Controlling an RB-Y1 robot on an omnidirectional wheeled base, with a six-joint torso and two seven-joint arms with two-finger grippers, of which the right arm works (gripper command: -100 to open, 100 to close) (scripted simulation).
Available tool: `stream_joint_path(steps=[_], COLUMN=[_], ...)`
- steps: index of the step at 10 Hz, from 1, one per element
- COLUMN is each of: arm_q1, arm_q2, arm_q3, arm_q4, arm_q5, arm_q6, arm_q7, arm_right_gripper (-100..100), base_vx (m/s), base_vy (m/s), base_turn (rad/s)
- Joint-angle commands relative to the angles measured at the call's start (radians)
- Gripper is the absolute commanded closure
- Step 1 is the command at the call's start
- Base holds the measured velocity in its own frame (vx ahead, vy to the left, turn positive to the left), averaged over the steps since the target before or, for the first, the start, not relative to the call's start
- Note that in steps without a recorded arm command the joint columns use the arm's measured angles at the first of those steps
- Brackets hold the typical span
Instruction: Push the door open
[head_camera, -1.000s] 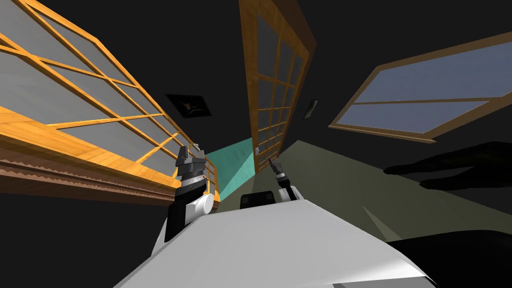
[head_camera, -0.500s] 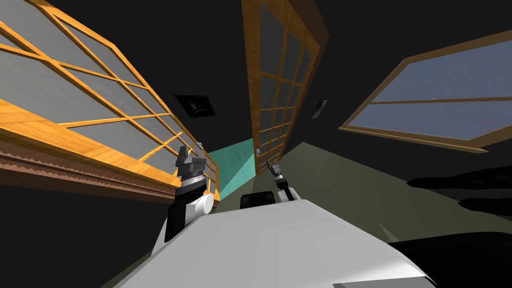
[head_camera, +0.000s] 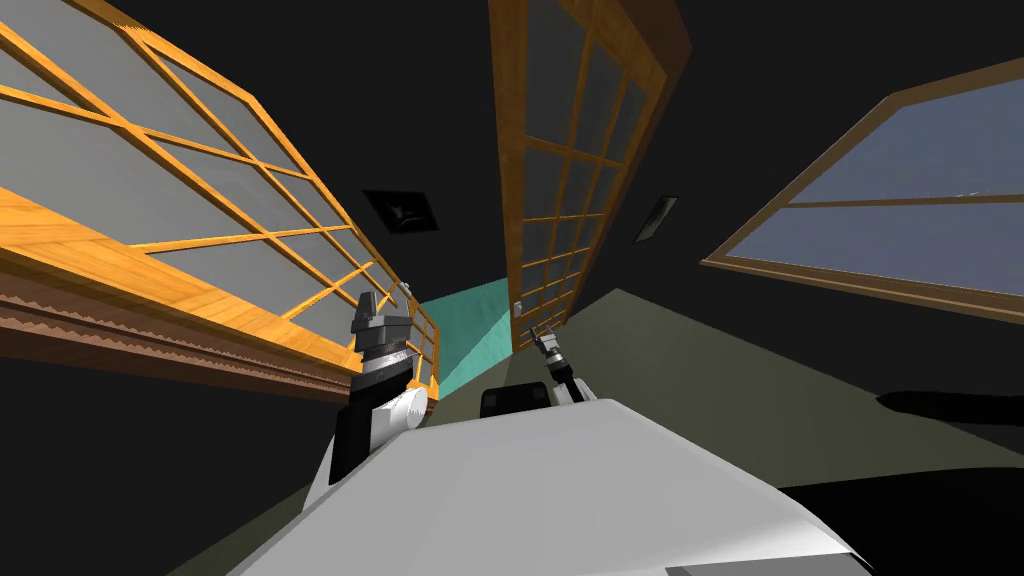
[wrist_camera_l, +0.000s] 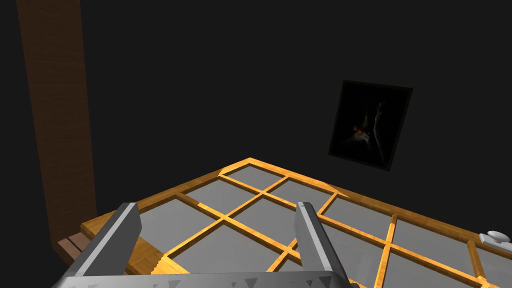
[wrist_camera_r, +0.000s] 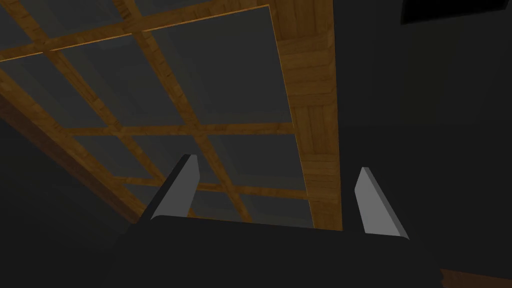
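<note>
**Pincers spread and empty at the double door (head_camera: 512, 200)**

Your right pincer (wrist_camera_r: 277, 164) has its blades wide apart, gripping nothing. It points at the glass panes of the right leaf (wrist_camera_r: 310, 125), close to its edge stile; you cannot tell whether it touches. That leaf stands swung away, and a teal floor strip (head_camera: 470, 330) shows between it and the left leaf (head_camera: 100, 260). Your left pincer (wrist_camera_l: 217, 204), also spread and empty, hangs over the left leaf's panes near a white handle (wrist_camera_l: 494, 237). A dark picture (wrist_camera_l: 370, 125) hangs on the wall beyond.
</note>
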Motion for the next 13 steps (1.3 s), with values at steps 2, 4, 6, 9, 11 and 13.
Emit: stream_joint_path(steps=[2, 4, 6, 9, 11, 13], arm_q1=[-0.010, -0.020, -0.028, -0.041, -0.048, -0.057], arm_q2=[0.011, 0.019, 0.028, 0.042, 0.052, 0.066], arm_q3=[0.006, 0.010, 0.013, 0.018, 0.021, 0.024], arm_q4=[0.053, 0.096, 0.135, 0.191, 0.221, 0.263], arm_q5=[0.004, 0.007, 0.010, 0.013, 0.015, 0.018], arm_q6=[-0.009, -0.016, -0.023, -0.033, -0.038, -0.046], arm_q7=[0.067, 0.115, 0.158, 0.219, 0.252, 0.300], arm_right_gripper=[-100, -100, -100, -100, -100, -100], base_vx=[0.067, 0.055, 0.062, 0.060, 0.048, 0.046], base_vy=[-0.078, -0.071, -0.072, -0.070, -0.055, -0.060], base_turn=[0.105, 0.130, 0.097, 0.098, 0.072, 0.100])
